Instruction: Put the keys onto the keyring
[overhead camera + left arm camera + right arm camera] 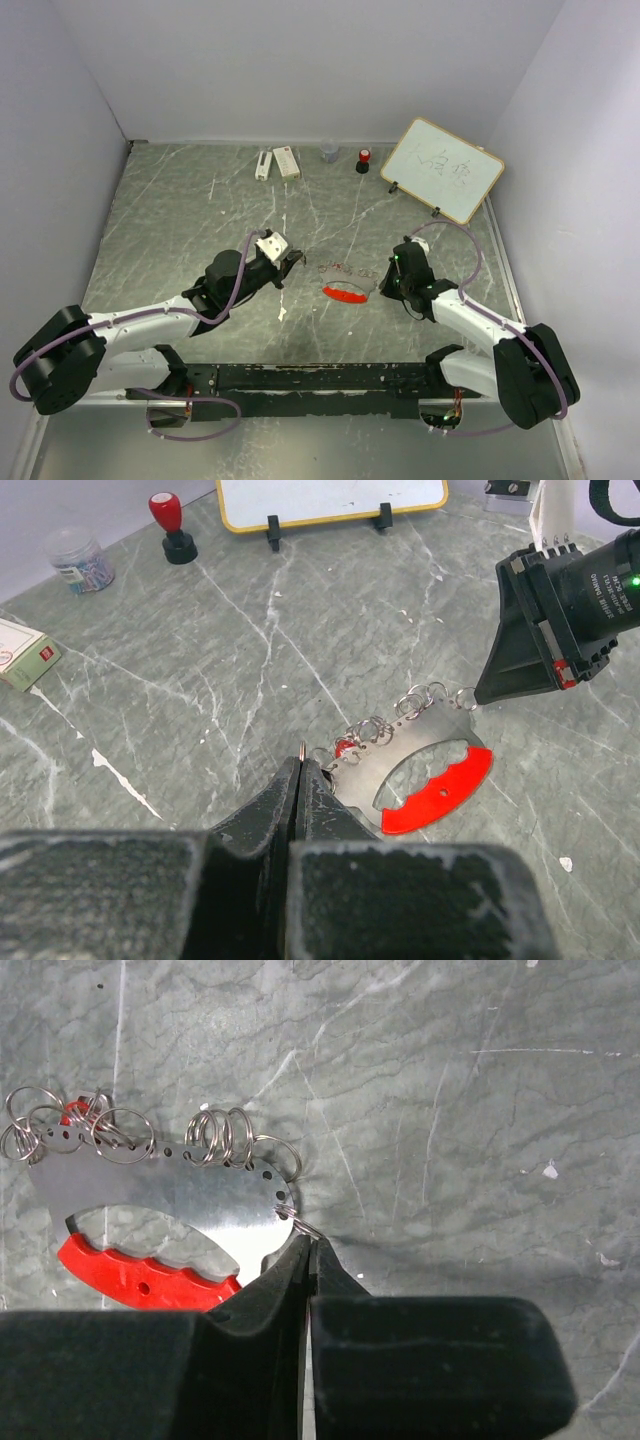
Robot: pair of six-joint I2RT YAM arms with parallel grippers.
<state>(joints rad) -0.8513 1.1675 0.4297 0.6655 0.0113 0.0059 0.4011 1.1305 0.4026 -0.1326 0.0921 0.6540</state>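
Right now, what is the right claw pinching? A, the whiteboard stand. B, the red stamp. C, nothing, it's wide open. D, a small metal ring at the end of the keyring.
D: the right wrist view shows the right claw shut on a small ring looped through the end of the keyring.

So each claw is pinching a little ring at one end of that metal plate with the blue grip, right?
Not quite. The grip of the metal plate is red, not blue; the right wrist view shows it. And only the right claw pinches a little ring at one end; the left claw is shut, raised away from the plate.
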